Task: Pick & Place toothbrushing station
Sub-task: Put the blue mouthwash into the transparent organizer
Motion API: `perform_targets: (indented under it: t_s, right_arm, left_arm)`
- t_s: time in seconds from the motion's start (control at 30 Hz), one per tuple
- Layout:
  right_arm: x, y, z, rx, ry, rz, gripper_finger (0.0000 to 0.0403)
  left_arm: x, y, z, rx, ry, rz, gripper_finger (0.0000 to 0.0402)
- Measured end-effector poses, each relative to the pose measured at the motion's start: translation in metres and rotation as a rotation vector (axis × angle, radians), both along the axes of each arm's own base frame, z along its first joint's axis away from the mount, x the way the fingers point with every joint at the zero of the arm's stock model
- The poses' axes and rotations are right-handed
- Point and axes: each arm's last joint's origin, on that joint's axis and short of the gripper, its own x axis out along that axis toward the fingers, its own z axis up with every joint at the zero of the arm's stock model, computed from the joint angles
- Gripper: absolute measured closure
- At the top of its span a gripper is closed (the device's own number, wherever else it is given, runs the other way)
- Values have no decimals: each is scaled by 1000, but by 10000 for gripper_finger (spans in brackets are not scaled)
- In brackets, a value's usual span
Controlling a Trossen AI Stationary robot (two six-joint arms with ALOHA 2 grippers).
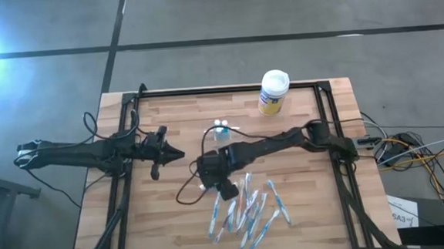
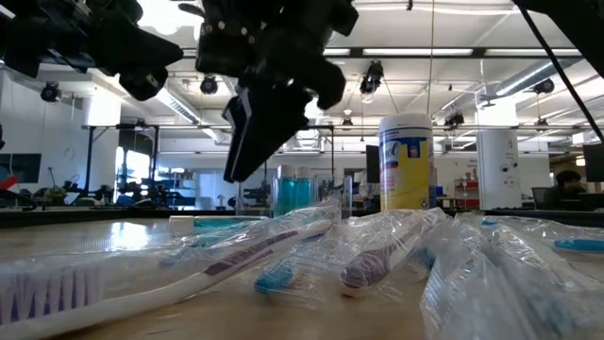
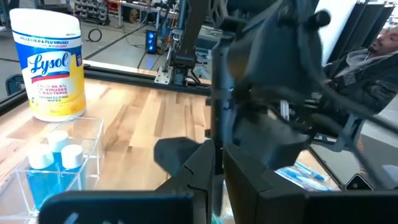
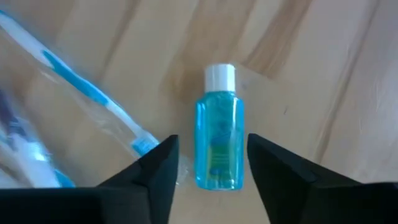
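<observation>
The see-through holder (image 1: 221, 131) stands upright on its base at the table's middle, with blue white-capped bottles inside; it also shows in the left wrist view (image 3: 53, 168). My right gripper (image 4: 212, 149) is open and points down near the table's middle (image 1: 216, 180). Its fingers stand on either side of a small blue bottle (image 4: 217, 140) with a white cap, which lies flat on the wood, and they do not touch it. My left gripper (image 1: 173, 153) hovers shut and empty left of the holder.
A yellow-and-blue canister (image 1: 273, 92) with a white lid stands at the far edge. Several wrapped toothbrushes (image 1: 247, 212) lie toward the near edge, one (image 4: 93, 99) right beside my right gripper. A black frame (image 1: 204, 91) rims the table.
</observation>
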Motion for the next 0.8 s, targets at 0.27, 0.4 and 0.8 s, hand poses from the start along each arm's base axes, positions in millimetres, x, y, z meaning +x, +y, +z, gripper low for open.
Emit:
perform_targets:
  t_s: [0.27, 0.4, 0.8]
  right_arm:
    - [6, -1, -33, -34, 54, -9, 165]
    - [8, -3, -44, -39, 74, -12, 156]
    - [9, -4, -58, -47, 96, 29, 249]
  left_arm:
    - [0, 0, 0, -1, 0, -1, 364]
    - [0, 0, 0, -1, 1, -1, 364]
    - [0, 0, 0, -3, 2, -1, 364]
